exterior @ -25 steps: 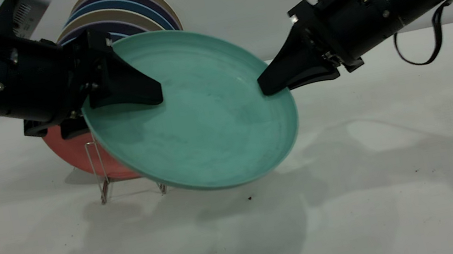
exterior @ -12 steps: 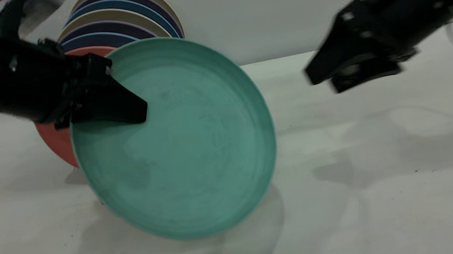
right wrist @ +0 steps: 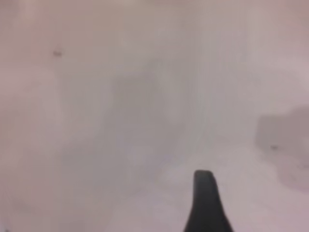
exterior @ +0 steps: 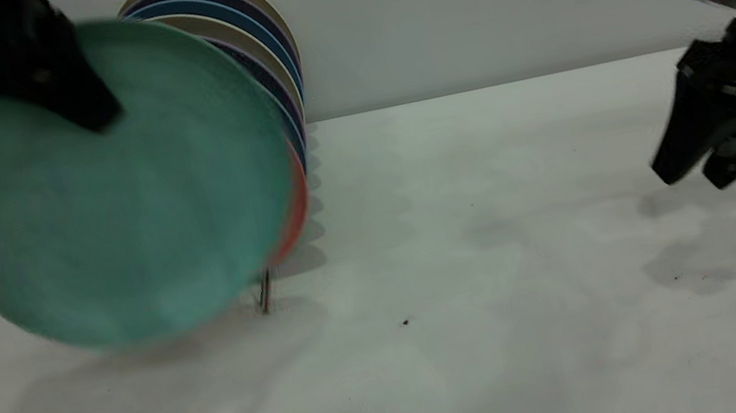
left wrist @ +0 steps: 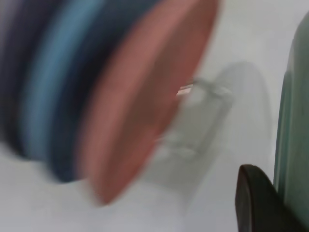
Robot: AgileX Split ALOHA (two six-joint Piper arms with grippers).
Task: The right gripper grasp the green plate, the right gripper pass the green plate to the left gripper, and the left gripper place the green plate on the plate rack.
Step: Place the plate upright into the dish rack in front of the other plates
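My left gripper [exterior: 88, 113] is shut on the upper rim of the green plate [exterior: 109, 199] and holds it nearly upright above the table at the left, in front of the racked plates. In the left wrist view one of its fingers [left wrist: 256, 203] lies against the green plate's edge [left wrist: 294, 121]. The plate rack [exterior: 265, 291] is mostly hidden; only a wire leg shows below the plate. My right gripper [exterior: 689, 180] is open and empty at the far right, just above the table. The right wrist view shows one of its fingers [right wrist: 205, 203] over bare table.
A salmon-pink plate [exterior: 297, 211] stands at the front of the rack, with several dark blue and tan plates [exterior: 262, 36] behind it. They also show in the left wrist view [left wrist: 149, 106]. The white table [exterior: 504, 288] stretches between the arms.
The right gripper has let go of the green plate and pulled back far to the right. The left gripper has swung the plate up and to the left, turning it nearly upright.
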